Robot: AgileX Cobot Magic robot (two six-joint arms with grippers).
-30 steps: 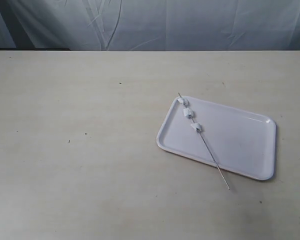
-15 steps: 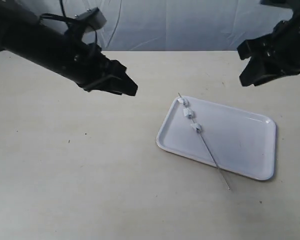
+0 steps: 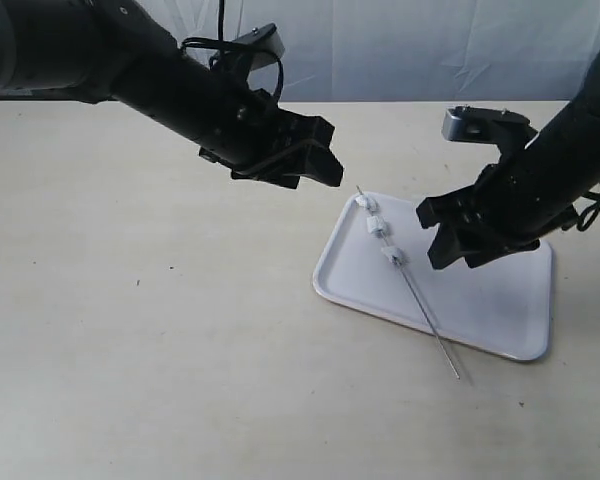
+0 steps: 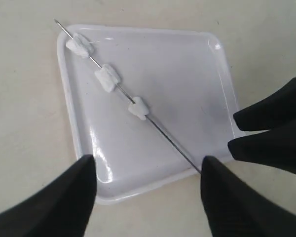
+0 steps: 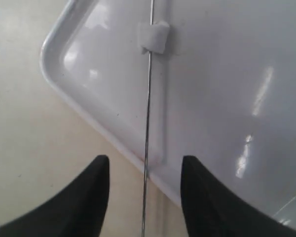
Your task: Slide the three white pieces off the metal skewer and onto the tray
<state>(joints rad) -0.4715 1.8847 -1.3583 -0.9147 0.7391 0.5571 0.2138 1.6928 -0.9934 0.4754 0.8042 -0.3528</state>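
The tray (image 3: 485,290) lies right of centre on the table. The metal skewer (image 3: 426,312) rests diagonally across it, its bare end sticking out over the near rim. The three white pieces (image 3: 376,227) sit threaded near its far end, over the tray's far left corner. My left gripper (image 3: 327,155) hovers open just left of that corner, holding nothing. My right gripper (image 3: 435,237) is open above the tray. The bare skewer (image 5: 147,123) runs between its fingers (image 5: 102,170) where it crosses the rim, and one piece (image 5: 154,37) shows ahead. The left wrist view shows all three pieces (image 4: 108,78) on the tray (image 4: 187,74).
The pale table (image 3: 160,330) stretches wide to the left and front of the tray. A grey cloth backdrop (image 3: 380,50) hangs behind the far edge. In the left wrist view, the right gripper (image 4: 271,131) shows dark beside the tray's edge.
Both arms entered the view and closed in on the tray, the left from the upper left, the right dropping down over the skewer. Skewer, pieces and tray have not moved.
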